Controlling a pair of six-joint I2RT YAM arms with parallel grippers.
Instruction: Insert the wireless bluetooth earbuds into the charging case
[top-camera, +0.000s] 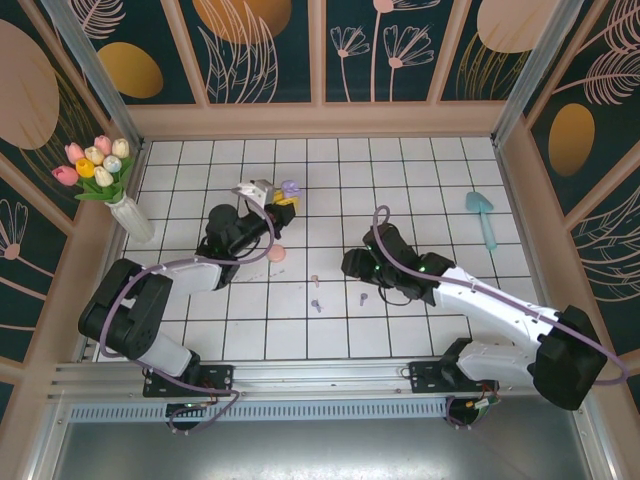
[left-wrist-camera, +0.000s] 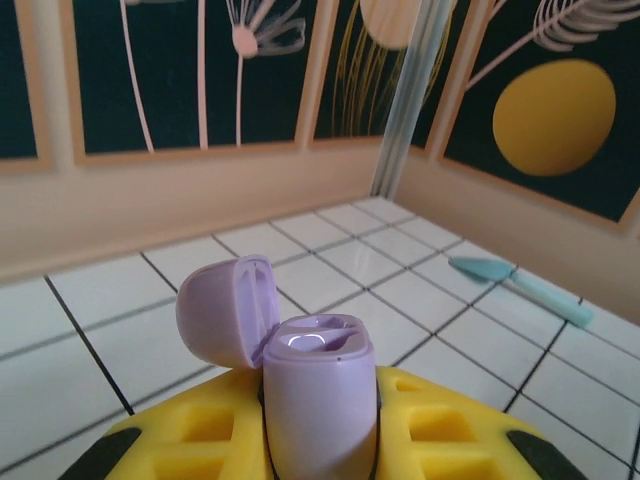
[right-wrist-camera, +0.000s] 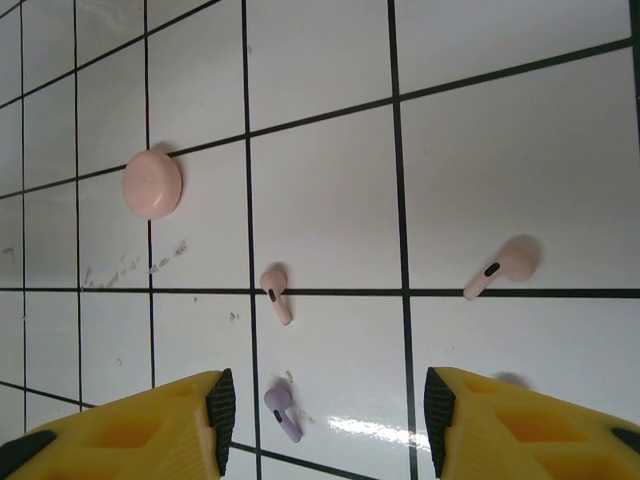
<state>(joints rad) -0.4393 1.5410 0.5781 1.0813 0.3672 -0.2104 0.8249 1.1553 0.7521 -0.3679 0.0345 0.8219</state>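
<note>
The left end effector (left-wrist-camera: 320, 440) is clamped on the open purple charging case (left-wrist-camera: 318, 365). The right end effector (right-wrist-camera: 330, 420) hangs half-open, empty, above the earbuds (right-wrist-camera: 276, 295) lying loose on the tabletop (right-wrist-camera: 500, 120) — probably light and slick; pinch across the stem.

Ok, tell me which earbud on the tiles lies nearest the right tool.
The purple earbud, seen between the right tool's open fingers. The pink earbud beyond it and the second pink earbud lie farther out.
</note>
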